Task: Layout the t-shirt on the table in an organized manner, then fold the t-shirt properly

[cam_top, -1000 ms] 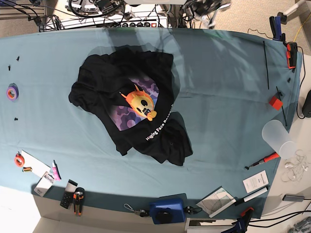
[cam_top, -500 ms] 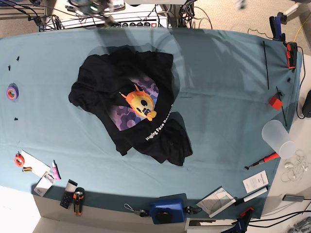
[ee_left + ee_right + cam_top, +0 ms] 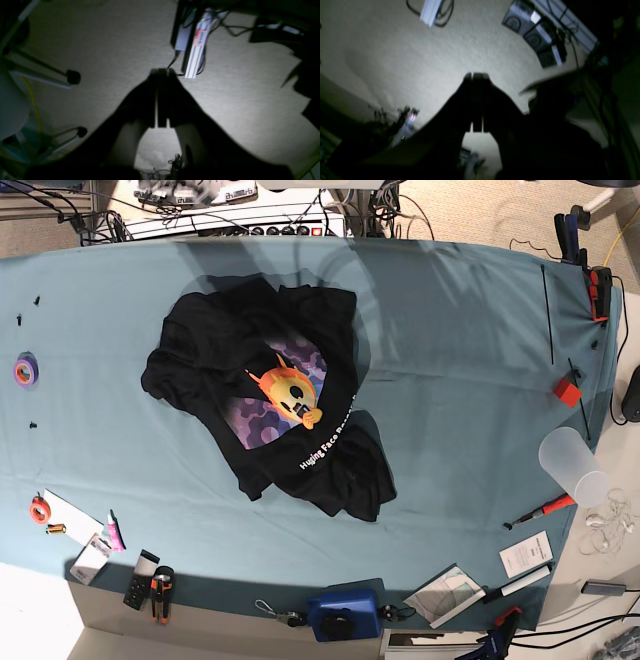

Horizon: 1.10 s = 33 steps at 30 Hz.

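Note:
The black t-shirt (image 3: 270, 395) lies crumpled and skewed on the teal table (image 3: 450, 380), left of centre, its orange-yellow face print and white lettering facing up. A blurred bit of an arm shows at the top edge of the base view. In the left wrist view my left gripper (image 3: 162, 72) is shut, its dark fingers pressed together over beige carpet. In the right wrist view my right gripper (image 3: 475, 75) is likewise shut with nothing in it, also over the floor. Both are away from the shirt.
A purple tape roll (image 3: 25, 369) and an orange roll (image 3: 38, 509) sit at the table's left edge. At the right are a clear cup (image 3: 572, 465), a red block (image 3: 568, 391) and a screwdriver (image 3: 540, 511). Tools and papers line the near edge.
The blurred arms seen beyond the table's far edge have moved outward along that edge. The t-shirt has not moved.

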Each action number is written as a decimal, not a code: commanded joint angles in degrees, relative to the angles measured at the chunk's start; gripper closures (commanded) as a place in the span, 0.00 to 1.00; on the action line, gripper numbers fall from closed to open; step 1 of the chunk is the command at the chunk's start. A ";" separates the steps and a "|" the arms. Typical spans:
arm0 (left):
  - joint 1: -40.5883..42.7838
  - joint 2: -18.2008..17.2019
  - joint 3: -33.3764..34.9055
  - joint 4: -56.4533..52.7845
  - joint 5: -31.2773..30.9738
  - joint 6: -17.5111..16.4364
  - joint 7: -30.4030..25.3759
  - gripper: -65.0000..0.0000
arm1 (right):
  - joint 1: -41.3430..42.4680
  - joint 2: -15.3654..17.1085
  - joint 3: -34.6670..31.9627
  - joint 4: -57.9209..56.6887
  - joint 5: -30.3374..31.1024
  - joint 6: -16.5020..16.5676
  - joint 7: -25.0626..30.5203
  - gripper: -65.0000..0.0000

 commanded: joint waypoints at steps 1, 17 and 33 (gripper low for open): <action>2.40 -0.33 -0.24 2.80 -1.14 -0.17 0.81 1.00 | -1.99 0.74 0.70 2.93 0.44 0.31 -0.37 1.00; 10.27 5.07 -0.33 36.15 -10.60 1.51 14.97 1.00 | -11.98 0.74 21.92 44.46 3.34 0.33 -2.82 1.00; -1.25 5.05 -0.33 45.40 -9.03 0.09 9.62 1.00 | -1.90 0.74 26.34 44.46 2.95 1.25 -3.69 1.00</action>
